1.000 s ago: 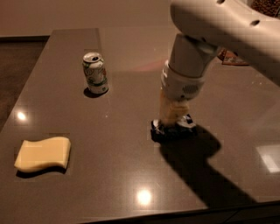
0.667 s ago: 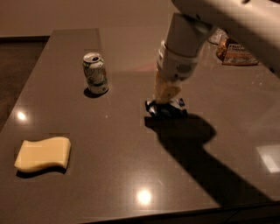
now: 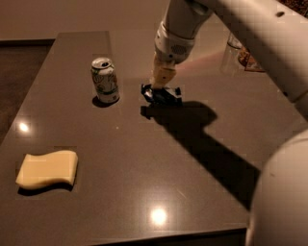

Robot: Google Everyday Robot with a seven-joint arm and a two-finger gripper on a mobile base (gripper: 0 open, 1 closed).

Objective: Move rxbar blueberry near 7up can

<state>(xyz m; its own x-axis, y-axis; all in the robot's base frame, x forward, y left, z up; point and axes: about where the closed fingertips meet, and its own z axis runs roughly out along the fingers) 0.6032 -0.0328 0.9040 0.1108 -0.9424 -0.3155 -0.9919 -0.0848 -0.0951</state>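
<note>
Gripper [image 3: 160,92] clamps half-hidden rxbar blueberry [image 3: 169,95] near 7up can [image 3: 105,80]

Dk glossy tbl [image 3: 144,182] w/ light glints; beige wall [image 3: 72,14], dk floor [image 3: 14,86].

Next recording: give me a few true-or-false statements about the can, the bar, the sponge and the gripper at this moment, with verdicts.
1. The green and white 7up soda can stands upright on the dark grey table. True.
2. The pale yellow sponge lies right against the can. False: it lies well apart, near the table's front left corner.
3. The gripper is down at the dark blue rxbar blueberry snack bar. True.
4. The bar touches the can. False: bare table shows between them.
</note>
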